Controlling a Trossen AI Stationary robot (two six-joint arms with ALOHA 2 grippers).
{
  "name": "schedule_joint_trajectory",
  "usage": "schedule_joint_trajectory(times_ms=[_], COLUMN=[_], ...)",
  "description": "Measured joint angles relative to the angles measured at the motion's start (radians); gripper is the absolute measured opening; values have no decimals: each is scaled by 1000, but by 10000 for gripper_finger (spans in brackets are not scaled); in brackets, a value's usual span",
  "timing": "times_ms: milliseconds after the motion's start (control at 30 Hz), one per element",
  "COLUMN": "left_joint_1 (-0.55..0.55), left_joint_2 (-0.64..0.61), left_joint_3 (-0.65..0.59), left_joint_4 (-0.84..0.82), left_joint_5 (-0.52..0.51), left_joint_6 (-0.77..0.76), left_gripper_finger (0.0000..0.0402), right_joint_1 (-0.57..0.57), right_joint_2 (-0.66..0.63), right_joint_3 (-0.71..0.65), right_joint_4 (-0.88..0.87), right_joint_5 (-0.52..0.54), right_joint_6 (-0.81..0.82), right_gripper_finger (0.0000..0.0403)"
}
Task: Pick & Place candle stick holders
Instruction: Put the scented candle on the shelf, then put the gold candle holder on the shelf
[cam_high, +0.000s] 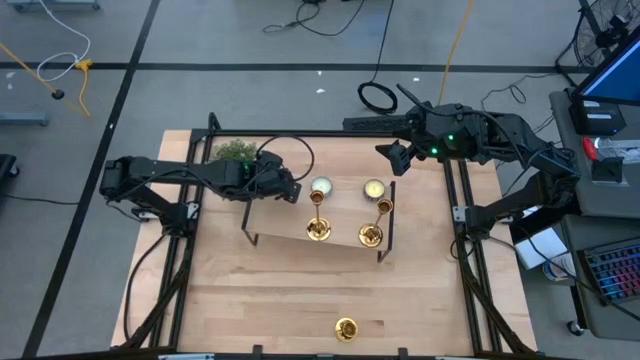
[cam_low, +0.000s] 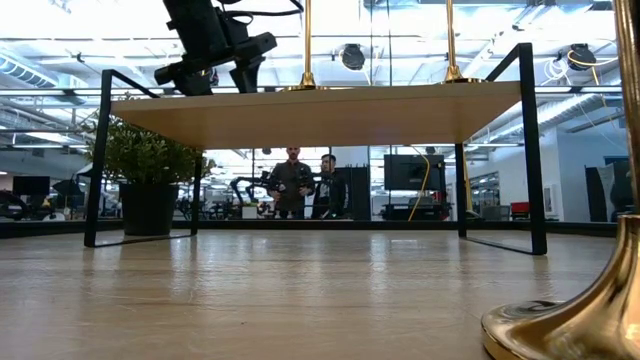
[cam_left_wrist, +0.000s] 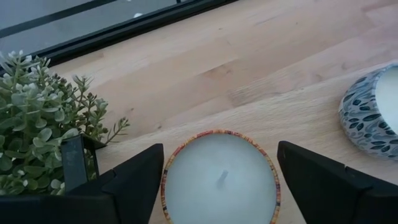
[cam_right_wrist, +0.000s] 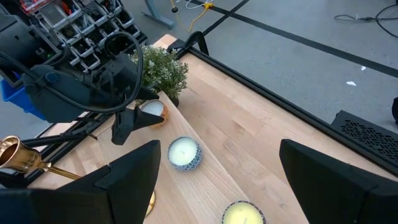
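The left arm reaches in from the table's left side, its left gripper (cam_high: 292, 189) hovering over the raised wooden shelf (cam_high: 345, 240) by its left end. Its fingers (cam_left_wrist: 134, 186) stand apart, straddling a white candle with a striped rim (cam_left_wrist: 221, 177) without touching it. The right arm stretches across the far edge of the table, its right gripper (cam_high: 397, 154) held high above the shelf's far right corner, fingers spread wide with nothing between them.

Two brass candle stick holders stand on the shelf: one (cam_high: 318, 226) near the middle, the other (cam_high: 372, 234) toward the right end. A third brass holder (cam_high: 345, 328) stands alone on the pale wooden tabletop (cam_high: 250, 290) close to the near edge, well apart from the shelf. A leaf-patterned candle (cam_right_wrist: 184, 153) sits beside the striped one, and a yellowish candle (cam_right_wrist: 242, 213) lies further along. A small green plant in a dark pot (cam_high: 234, 151) stands at the far left of the table, near the left gripper.

The shelf rests on thin black legs (cam_low: 98, 160), with open space beneath it. The tabletop in front of the shelf is bare apart from the lone holder. Beyond the table, two people (cam_low: 307, 186) stand in a bright room.
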Motion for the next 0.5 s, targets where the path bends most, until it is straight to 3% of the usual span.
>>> schedule_joint_trajectory(times_ms=[233,500], left_joint_1=[0,5], left_joint_2=[0,-22], left_joint_3=[0,0], left_joint_4=[0,0], left_joint_5=[-11,-42], left_joint_6=[-6,-10], left_gripper_finger=[349,351], right_joint_1=[0,0], right_joint_2=[0,0], right_joint_3=[0,0], right_joint_4=[0,0], right_joint_5=[0,0], right_joint_6=[0,0], right_gripper_finger=[325,325])
